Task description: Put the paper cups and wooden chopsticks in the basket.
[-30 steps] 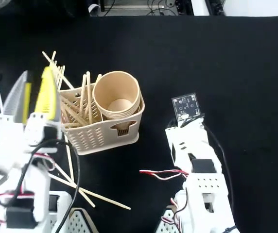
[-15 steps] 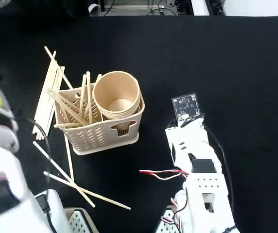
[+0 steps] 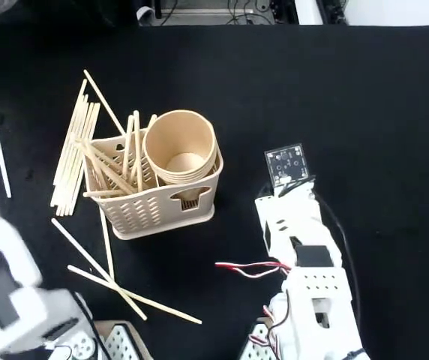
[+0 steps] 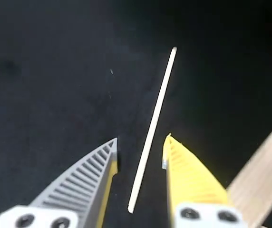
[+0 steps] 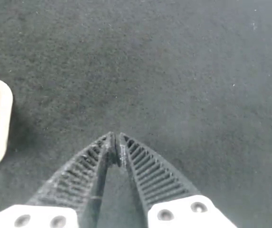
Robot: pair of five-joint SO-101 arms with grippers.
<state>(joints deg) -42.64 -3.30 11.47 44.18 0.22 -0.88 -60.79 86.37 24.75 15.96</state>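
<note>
One basket (image 3: 148, 211), one cup stack (image 3: 181, 142) inside

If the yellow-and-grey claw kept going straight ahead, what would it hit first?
Probably the lone chopstick lying between the open left gripper's fingertips, then the black table under it; depth is unclear.

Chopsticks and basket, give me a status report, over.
Left end effector open, straddling a lone chopstick. Right end effector shut, empty. Cups in basket; several chopsticks loose beside it.
</note>
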